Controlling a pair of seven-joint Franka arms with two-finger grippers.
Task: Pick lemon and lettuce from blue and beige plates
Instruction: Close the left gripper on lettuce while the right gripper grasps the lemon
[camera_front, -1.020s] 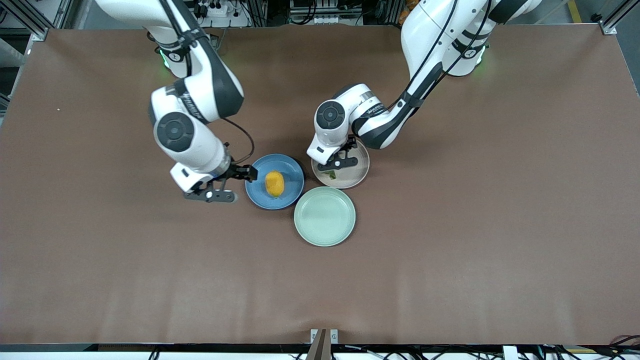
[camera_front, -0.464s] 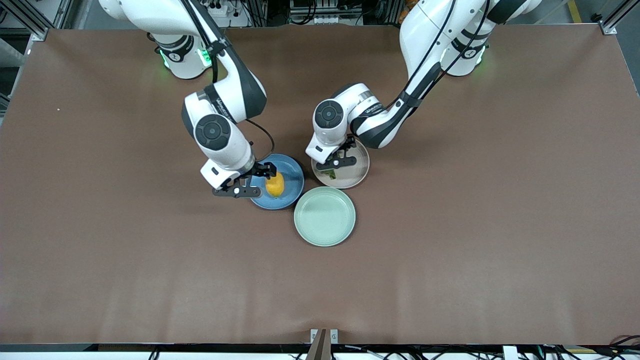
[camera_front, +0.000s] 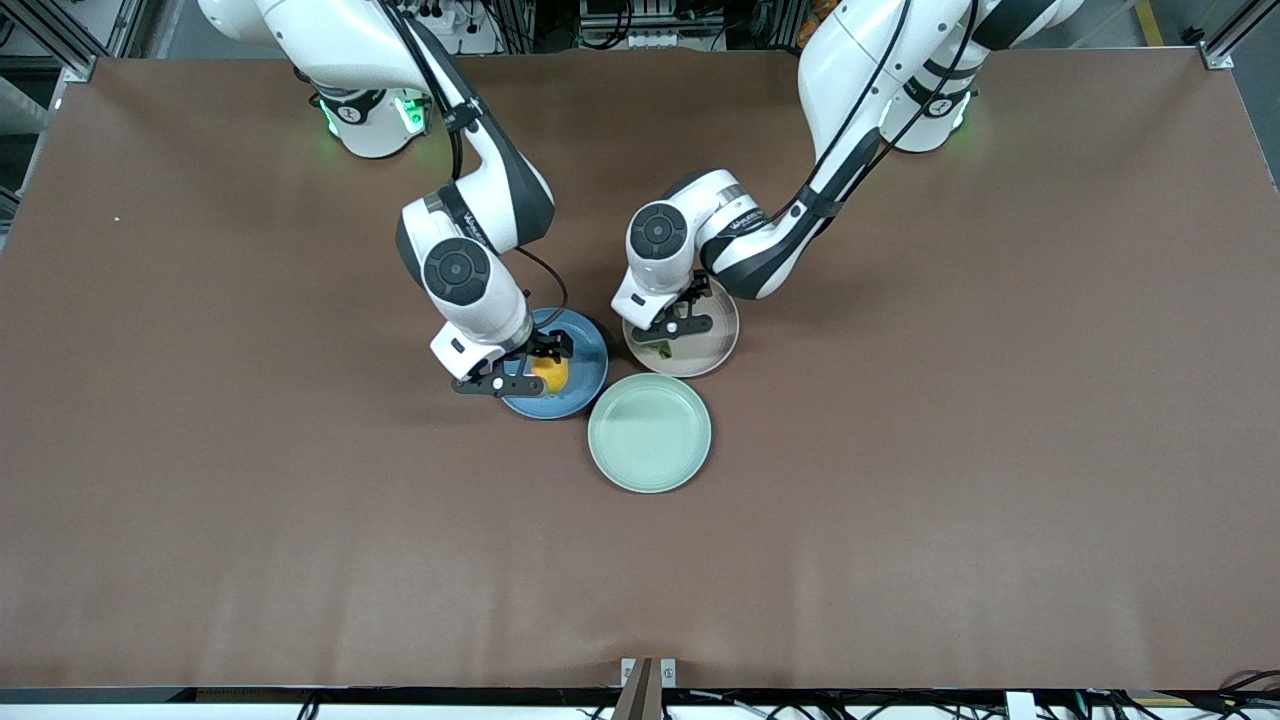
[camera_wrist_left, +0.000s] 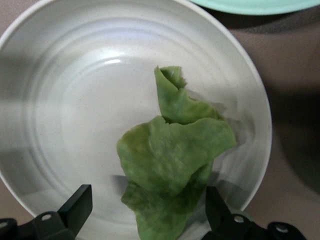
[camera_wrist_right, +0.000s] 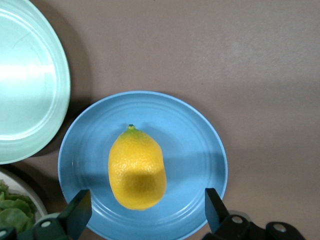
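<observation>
lemon (camera_wrist_right: 137, 169): we see dimpled, matt yellow skin
lettuce (camera_wrist_left: 172, 157): we see a crinkled, soft leaf
blue plate (camera_wrist_right: 200, 150): smooth, glazed
beige plate (camera_wrist_left: 65, 105): glossy, ridged
table (camera_front: 950, 450): matt brown cover

Left gripper (camera_front: 672, 337) and right gripper (camera_front: 530, 372): both lowered, pointing down, fingers spread wide apart.

1. A line of pale lettering runs along a dark band on the right arm (camera_front: 478, 222), too small to read.
2. Similar lettering runs along a dark band on the left arm (camera_front: 745, 222), also unreadable.
3. No other writing, labels, numbers or signs can be read.
</observation>
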